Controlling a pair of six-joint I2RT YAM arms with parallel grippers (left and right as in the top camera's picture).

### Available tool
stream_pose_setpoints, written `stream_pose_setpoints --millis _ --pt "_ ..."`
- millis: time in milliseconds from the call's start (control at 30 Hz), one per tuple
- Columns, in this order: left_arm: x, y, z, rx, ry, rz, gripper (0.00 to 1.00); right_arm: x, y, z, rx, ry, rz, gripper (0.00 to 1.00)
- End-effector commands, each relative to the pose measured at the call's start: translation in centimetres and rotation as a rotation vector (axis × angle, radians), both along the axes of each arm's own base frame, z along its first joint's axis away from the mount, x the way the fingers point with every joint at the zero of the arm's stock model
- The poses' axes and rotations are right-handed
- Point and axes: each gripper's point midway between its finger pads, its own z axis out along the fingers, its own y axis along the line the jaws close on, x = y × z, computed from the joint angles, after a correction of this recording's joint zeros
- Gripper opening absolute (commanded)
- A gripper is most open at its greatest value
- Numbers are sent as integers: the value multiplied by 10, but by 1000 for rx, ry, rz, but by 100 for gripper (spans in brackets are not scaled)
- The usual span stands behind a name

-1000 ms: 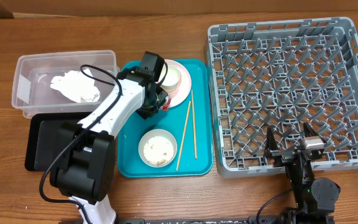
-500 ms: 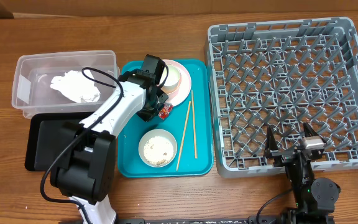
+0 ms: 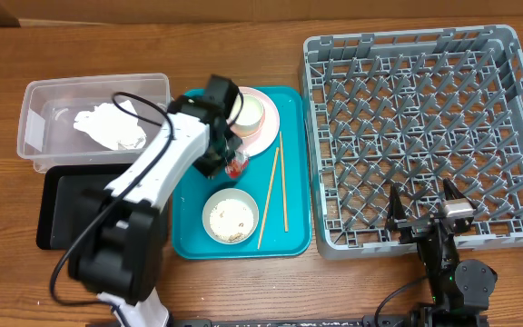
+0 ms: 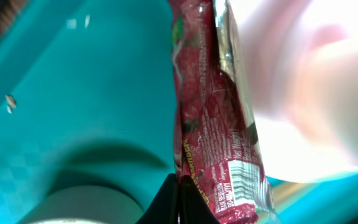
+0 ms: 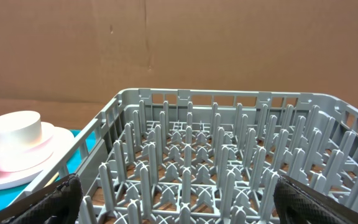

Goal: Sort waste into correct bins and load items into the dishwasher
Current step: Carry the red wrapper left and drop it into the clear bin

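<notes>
We list one glossy red-and-white sauce packet (image 4: 207,124), pinched in left gripper (image 3: 232,160); right gripper (image 3: 421,194) spread, one grey pegged plastic rack (image 3: 407,37) ahead.

1. The left arm (image 3: 157,168) slants over the black tray (image 3: 62,213)'s right end and the teal tray (image 3: 189,232)'s left side, barring the way down there.
2. The left gripper (image 3: 235,163), clamped on the sauce packet (image 4: 210,124), hangs just beside the plate (image 3: 269,127) and its cup (image 3: 248,111) — the teal tray's far middle is crowded.
3. Bowl (image 3: 231,217) and chopsticks (image 3: 273,195) leave bare teal floor in the near-left corner and along the right edge.
4. The dish rack (image 3: 416,136) bristles with upright pegs; the right gripper (image 3: 422,216), jaws wide, stands at its near wall.
</notes>
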Motion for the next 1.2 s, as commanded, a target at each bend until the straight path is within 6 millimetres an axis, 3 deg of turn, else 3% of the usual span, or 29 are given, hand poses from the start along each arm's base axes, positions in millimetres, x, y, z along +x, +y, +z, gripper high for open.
stream_pose_setpoints --millis 0,133,300,633,867,967,1067,1100,1133,1167 --pt "29 20 77 15 -228 6 4 0 1 -2 -4 -4 6 99" --pt "43 58 115 123 -359 20 4 0 1 -2 -4 -4 6 100" --pt "46 107 119 246 -362 70 4 0 1 -2 -4 -4 6 100" --pt "48 172 74 289 -222 197 4 0 1 -2 -4 -4 6 99" --pt "51 198 31 299 -125 244 4 0 1 -2 -4 -4 6 100" --pt "50 202 23 299 -102 251 4 0 1 -2 -4 -4 6 100" --pt "52 204 27 299 -115 249 22 0 1 -2 -4 -4 6 100" --pt "54 205 30 299 -121 237 34 0 1 -2 -4 -4 6 100" --pt "56 203 33 295 -129 207 57 0 1 -2 -4 -4 6 100" --pt "58 202 36 292 -133 176 74 0 1 -2 -4 -4 6 100"
